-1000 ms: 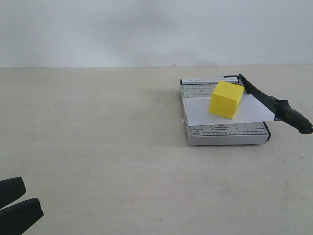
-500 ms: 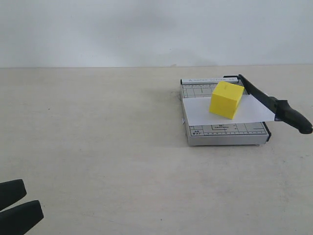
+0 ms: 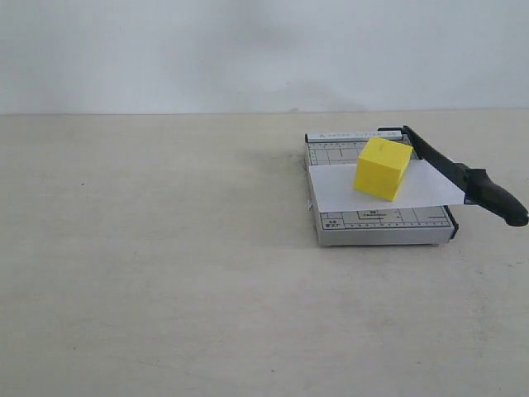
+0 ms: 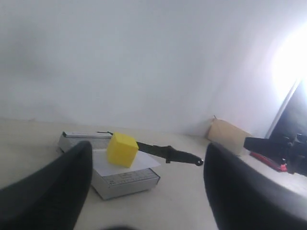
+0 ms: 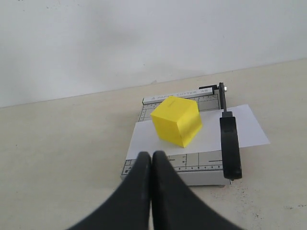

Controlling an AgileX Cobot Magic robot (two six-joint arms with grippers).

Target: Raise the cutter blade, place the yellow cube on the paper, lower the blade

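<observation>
Right gripper (image 5: 152,160): fingers pressed together, empty, well back from the cutter base (image 5: 192,172).
Left gripper (image 4: 147,158): fingers apart, empty, well back.
Cutter blade (image 5: 230,139): long axis along the base's right edge, handle toward the right arm; raised.
Yellow cube (image 5: 176,120): resting on the paper (image 5: 244,129).
Nearer arm: right.

The yellow cube (image 3: 383,169) sits on the paper (image 3: 339,188), the cutter blade (image 3: 450,172) raised beside it.
</observation>
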